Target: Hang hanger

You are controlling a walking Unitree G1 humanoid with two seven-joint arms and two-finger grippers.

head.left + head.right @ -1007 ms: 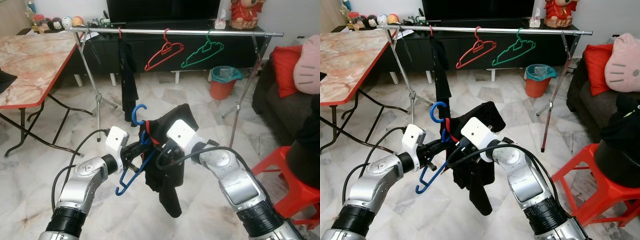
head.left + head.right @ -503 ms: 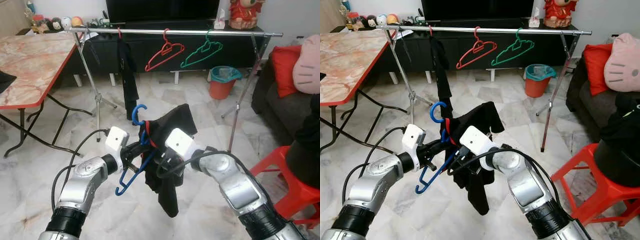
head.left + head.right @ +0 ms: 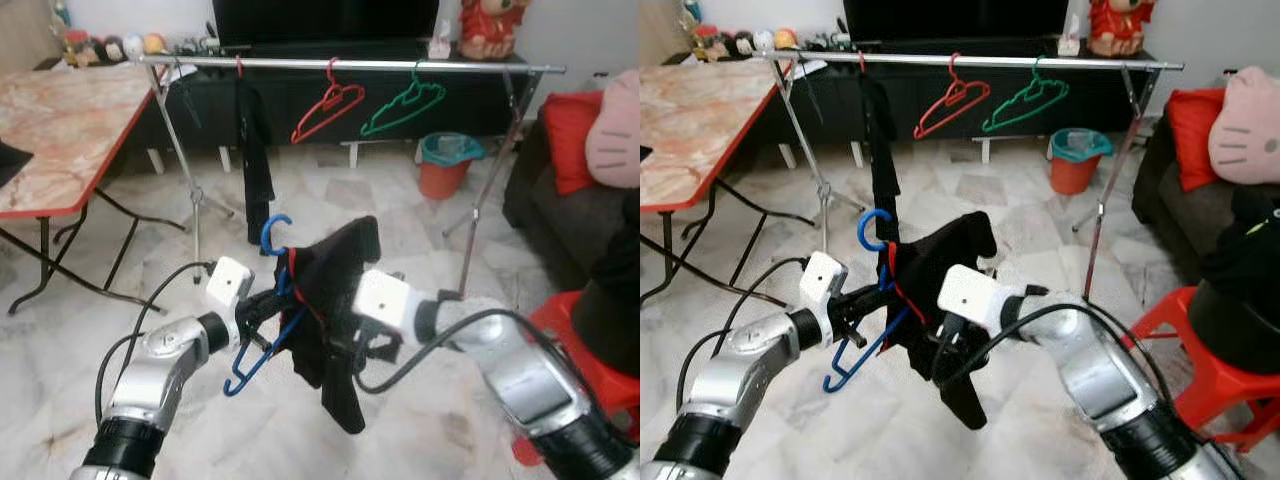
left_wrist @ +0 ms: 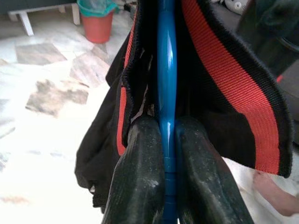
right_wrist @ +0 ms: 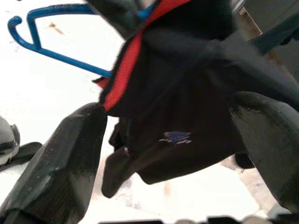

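The left gripper (image 3: pixel 862 302) holds a blue hanger (image 3: pixel 868 300) out in front of the robot, hook up, with a black garment (image 3: pixel 940 300) with a red band draped over it and hanging down. The right arm reaches in from the right, its white wrist block beside the cloth; the right gripper (image 3: pixel 945 352) sits against the garment, its fingers hidden in the dark folds. Behind stands a silver clothes rail (image 3: pixel 970 63) carrying a dark garment (image 3: pixel 880 140), a red hanger (image 3: pixel 952 100) and a green hanger (image 3: pixel 1028 103). An orange bin (image 3: pixel 1076 160) stands beyond the rail. A marble-topped table (image 3: pixel 690 130) is at left, a red stool (image 3: pixel 1200 370) at right.
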